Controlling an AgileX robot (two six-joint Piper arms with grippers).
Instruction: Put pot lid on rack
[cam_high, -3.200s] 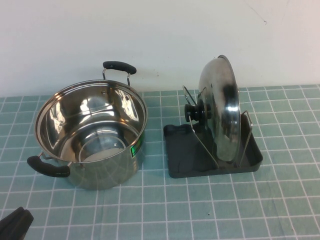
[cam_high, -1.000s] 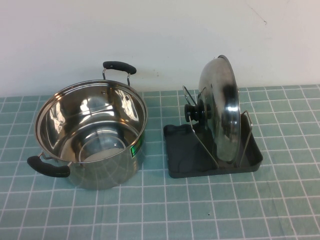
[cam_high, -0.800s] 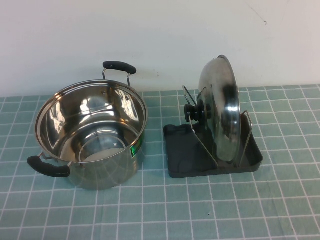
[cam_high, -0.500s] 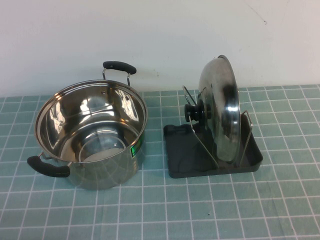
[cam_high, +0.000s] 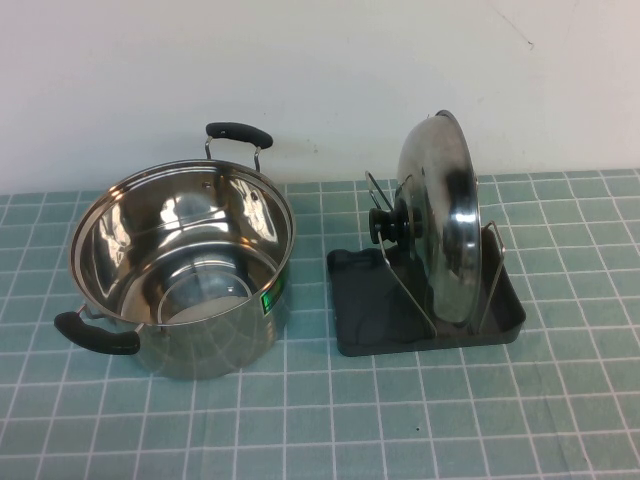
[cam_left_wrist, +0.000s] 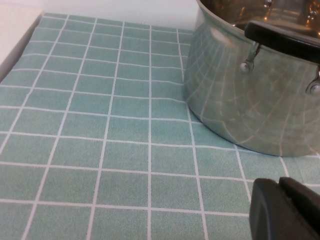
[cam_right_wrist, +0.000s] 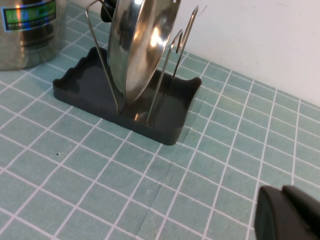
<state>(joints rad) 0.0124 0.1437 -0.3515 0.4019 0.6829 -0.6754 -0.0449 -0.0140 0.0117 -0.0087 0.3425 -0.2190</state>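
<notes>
Round domed shiny steel pot lid with black knob (cam_high: 445, 215) standing on edge between thin wire loops of dark grey rectangular plastic rack (cam_high: 350, 318), knob facing the steel pot with two black handles (cam_high: 180, 265) beside the rack; disc plane running near-to-far across the green tiled bench (cam_high: 400, 420); looks placed already, probably nothing left but staying clear. Left gripper (cam_left_wrist: 285, 207) low over bench near the pot's side, well away from the rack; jaws: cannot tell. Right gripper (cam_right_wrist: 287, 212) pulled back from the rack, nearer arm to the lid; jaws: cannot tell.
</notes>
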